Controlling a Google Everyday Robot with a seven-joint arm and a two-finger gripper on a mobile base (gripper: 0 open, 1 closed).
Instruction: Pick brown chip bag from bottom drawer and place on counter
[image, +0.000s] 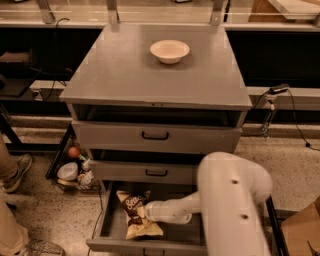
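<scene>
Here, gripper in bottom drawer — seemingly touching brown chip bag.

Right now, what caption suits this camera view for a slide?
Gripper at the chip bag in the open bottom drawer; bowl on the counter.

Brown-and-tan chip bag, white script, white claw at it in grey bottom drawer, cream bowl

Open bottom drawer, reachable from above
The gripper sits inside against the brown chip bag; the middle drawer front walls off the back; the counter offers room before the bowl (set toward its rear).
</scene>
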